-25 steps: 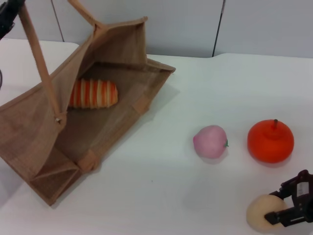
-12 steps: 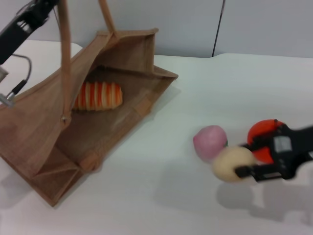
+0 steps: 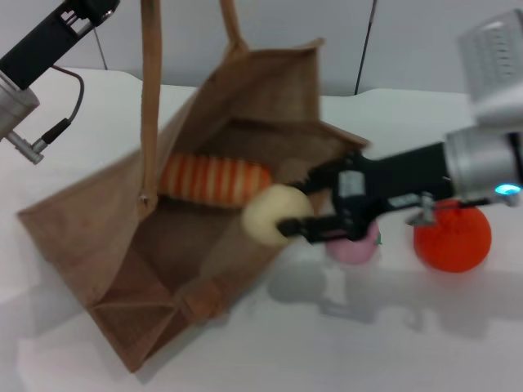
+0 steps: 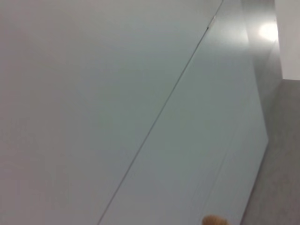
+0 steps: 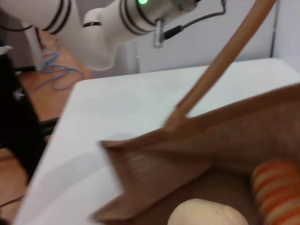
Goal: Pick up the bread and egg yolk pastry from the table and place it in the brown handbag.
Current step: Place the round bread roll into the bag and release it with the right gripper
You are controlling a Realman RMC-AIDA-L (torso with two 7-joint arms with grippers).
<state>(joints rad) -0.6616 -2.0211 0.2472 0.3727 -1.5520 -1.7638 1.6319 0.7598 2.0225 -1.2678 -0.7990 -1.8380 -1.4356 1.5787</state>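
Orange/cream striped bread (image 3: 214,180), brown handbag (image 3: 90,237)

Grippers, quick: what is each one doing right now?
Right gripper: shut on the round pale tan egg yolk pastry, at the brown burlap handbag opening.
Left gripper: shut on the bag's handle, holding it up.

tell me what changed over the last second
The right gripper lifted the egg yolk pastry off the table's near right corner and carried it left to the mouth of the brown handbag. The left arm raised the bag's handle, tipping the opening wider. The bread stayed inside the bag; the pink ball and orange fruit did not move.
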